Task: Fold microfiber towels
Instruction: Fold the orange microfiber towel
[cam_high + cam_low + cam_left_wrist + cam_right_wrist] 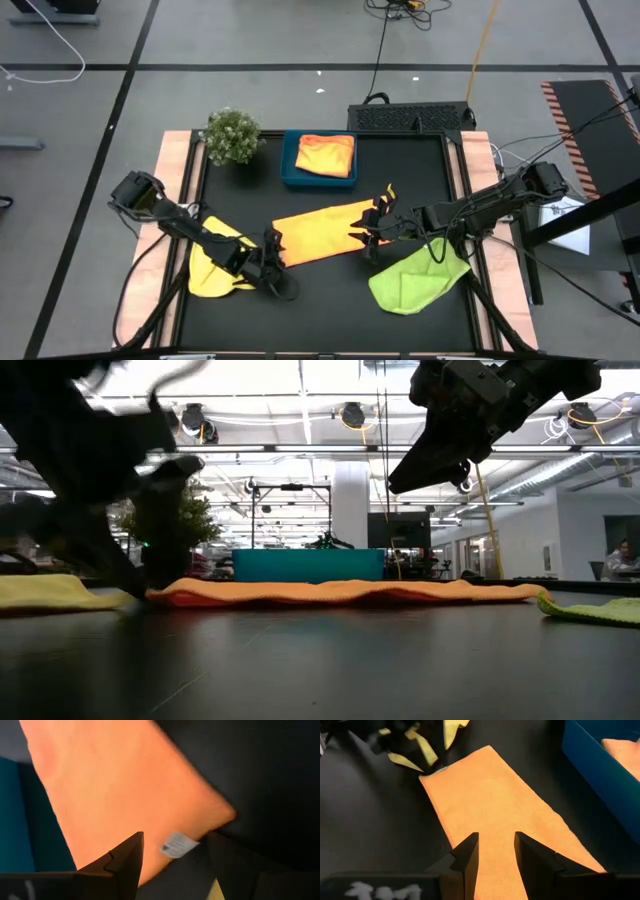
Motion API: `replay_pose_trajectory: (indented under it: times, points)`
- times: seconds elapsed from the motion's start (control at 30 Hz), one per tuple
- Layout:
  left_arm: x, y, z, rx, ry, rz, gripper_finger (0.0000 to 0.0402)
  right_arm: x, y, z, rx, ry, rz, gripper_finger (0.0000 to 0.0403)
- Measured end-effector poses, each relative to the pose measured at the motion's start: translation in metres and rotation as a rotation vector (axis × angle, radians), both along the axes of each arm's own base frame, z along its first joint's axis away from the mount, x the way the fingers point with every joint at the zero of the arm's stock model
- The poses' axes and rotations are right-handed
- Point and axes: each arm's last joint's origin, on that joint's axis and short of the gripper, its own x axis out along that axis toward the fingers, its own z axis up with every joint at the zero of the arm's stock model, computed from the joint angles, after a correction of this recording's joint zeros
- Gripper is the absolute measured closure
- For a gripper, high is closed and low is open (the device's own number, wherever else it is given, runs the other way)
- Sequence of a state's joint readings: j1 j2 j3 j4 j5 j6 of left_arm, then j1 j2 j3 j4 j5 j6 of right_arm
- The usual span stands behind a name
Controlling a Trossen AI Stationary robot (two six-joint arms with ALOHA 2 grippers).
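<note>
An orange-yellow microfiber towel (325,232) lies on the black table as a long folded strip, also seen in the low view (340,592). My left gripper (175,836) is open and low at its left end (274,246), with a corner bearing a white label (177,845) between the fingers. My right gripper (496,851) hangs over the right end (364,232), well above the cloth (400,482), its fingers a little apart with nothing between them. A yellow towel (215,268) lies under my left arm. A lime green towel (415,282) lies under my right arm. My left gripper comes slanting down at the towel's labelled corner (200,827), one finger on each side of it. I cannot tell whether the fingertips touch the cloth or the table.
A blue tray (290,168) at the far middle holds a folded orange towel (327,155). A small green plant (232,135) stands left of it. Bare black table lies along the near edge. Wooden borders (172,200) frame the table on both sides.
</note>
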State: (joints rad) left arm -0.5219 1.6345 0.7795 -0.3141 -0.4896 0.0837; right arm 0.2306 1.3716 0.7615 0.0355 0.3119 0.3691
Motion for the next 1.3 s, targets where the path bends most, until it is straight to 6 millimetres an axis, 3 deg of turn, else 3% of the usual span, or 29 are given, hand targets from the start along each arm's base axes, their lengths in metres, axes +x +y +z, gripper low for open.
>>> replay_pose_trajectory:
  times: [0.27,0.5,0.8,1.17,1.3]
  points:
    - [-0.011,-0.005,0.009,0.017,-0.007,0.008,0.0183,-0.004,-0.001,-0.008,0.004,0.007,-0.005,0.0287]
    - [0.001,0.003,-0.003,0.046,0.006,0.032,0.0183,-0.004,-0.001,-0.009,0.006,-0.029,-0.001,0.0287]
    - [-0.001,0.004,-0.012,0.030,0.067,0.071,0.0183,-0.004,-0.001,-0.009,0.002,-0.033,0.004,0.0287]
    - [0.002,0.009,-0.012,0.146,0.070,-0.025,0.0184,-0.001,0.000,-0.005,-0.008,-0.078,0.018,0.0287]
    - [0.008,0.011,-0.011,0.147,0.054,-0.069,0.0210,0.006,0.007,-0.005,-0.023,-0.142,0.082,0.0287]
